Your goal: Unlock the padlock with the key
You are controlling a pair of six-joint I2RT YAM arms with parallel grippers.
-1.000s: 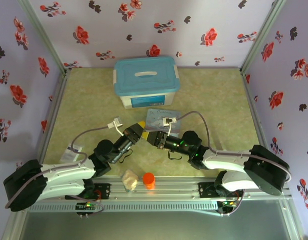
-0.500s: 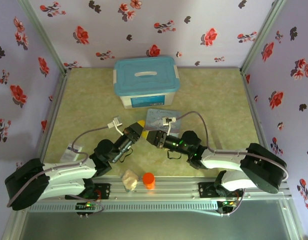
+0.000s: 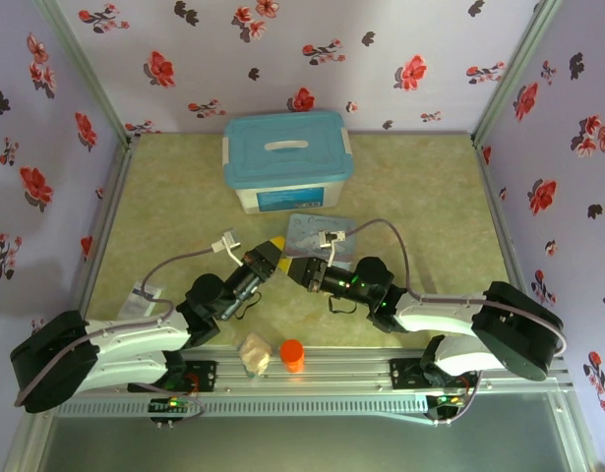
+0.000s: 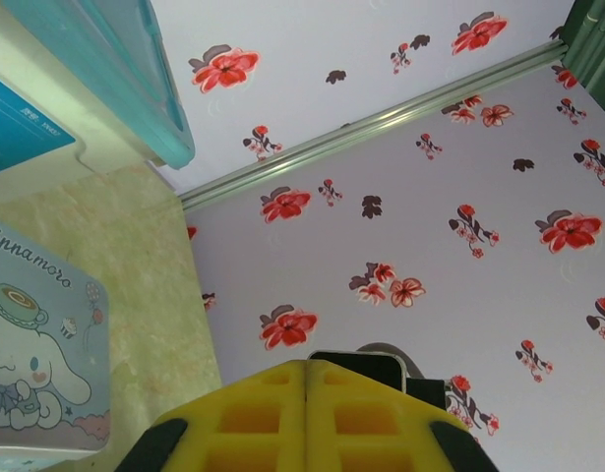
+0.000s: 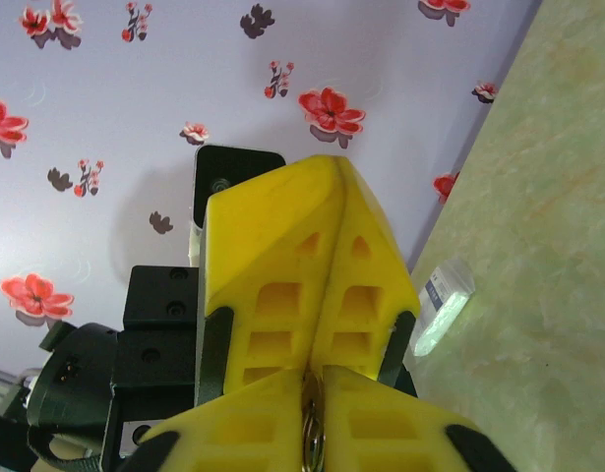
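Note:
My two grippers meet tip to tip over the middle of the table. The left gripper (image 3: 273,249) is shut, its yellow fingers (image 4: 263,413) pressed flush with nothing showing between them. The right gripper (image 3: 293,266) is shut on a thin silvery metal piece (image 5: 312,438) wedged between its fingers, which I take for the key by its ring. In the right wrist view the left gripper's closed fingers (image 5: 272,295) butt right against my right gripper (image 5: 309,374). The padlock is hidden where the tips meet.
A blue-lidded box (image 3: 285,157) stands at the back. The cartoon tin (image 3: 317,234) (image 4: 36,344) lies just beyond the grippers. An orange cylinder (image 3: 292,354) and a beige lump (image 3: 253,352) sit at the near edge. A small white packet (image 3: 145,295) lies at the left.
The right arm has edged a little to the left. The left gripper stays shut and the right one has closed, still tip to tip.

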